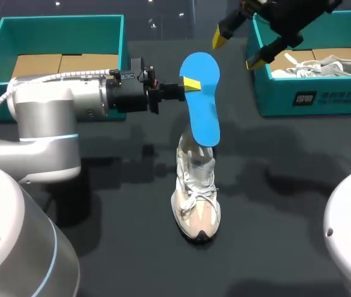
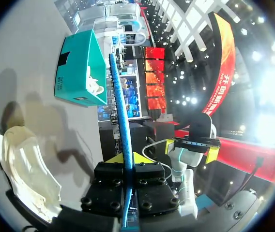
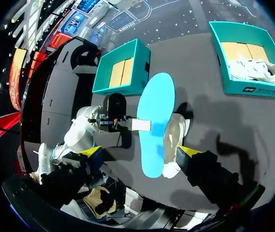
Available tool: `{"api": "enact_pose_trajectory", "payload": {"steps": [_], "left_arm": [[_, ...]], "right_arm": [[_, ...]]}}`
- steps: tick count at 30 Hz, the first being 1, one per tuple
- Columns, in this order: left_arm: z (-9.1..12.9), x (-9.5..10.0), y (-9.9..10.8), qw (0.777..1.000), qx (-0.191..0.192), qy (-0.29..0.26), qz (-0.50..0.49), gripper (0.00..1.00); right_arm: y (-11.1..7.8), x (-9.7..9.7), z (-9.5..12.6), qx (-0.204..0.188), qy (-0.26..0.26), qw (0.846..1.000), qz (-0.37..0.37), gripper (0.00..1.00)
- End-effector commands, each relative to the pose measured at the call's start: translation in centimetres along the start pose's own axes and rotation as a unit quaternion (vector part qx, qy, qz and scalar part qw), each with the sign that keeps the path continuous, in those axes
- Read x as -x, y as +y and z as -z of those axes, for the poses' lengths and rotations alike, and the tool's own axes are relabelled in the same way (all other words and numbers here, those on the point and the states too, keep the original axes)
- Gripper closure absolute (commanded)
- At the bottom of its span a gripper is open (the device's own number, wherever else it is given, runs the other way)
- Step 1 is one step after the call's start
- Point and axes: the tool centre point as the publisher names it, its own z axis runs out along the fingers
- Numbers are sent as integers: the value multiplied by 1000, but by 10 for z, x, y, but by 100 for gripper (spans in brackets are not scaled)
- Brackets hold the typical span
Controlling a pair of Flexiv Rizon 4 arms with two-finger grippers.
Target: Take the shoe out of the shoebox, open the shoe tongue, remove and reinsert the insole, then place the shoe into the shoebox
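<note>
Pinching insole [image 1: 201,102], left fingers [image 1: 191,83]; lengthwise above shoe [image 1: 196,198]

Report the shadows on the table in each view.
Head view: faint shadows lie either side of the shoe. Left wrist view: darker shadows fall between shoe and shoebox, beside the insole. Right wrist view: a forked shadow lies between shoe and shoebox.

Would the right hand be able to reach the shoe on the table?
Probably yes. The right hand is open, and the shoe is bare on that side. Only the blue insole, held by the left hand, stands over its opening.
</note>
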Motion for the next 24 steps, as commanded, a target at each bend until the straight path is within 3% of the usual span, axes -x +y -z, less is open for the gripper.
{"api": "enact_pose_trajectory", "payload": {"steps": [1, 24], "left_arm": [[-1, 1, 0, 1000, 0, 0, 0, 100], [-1, 1, 0, 1000, 0, 0, 0, 100]], "right_arm": [[1, -10, -5, -2, -98, 995, -2, 0], [-1, -51, -30, -14, -232, 973, -17, 0]]}}
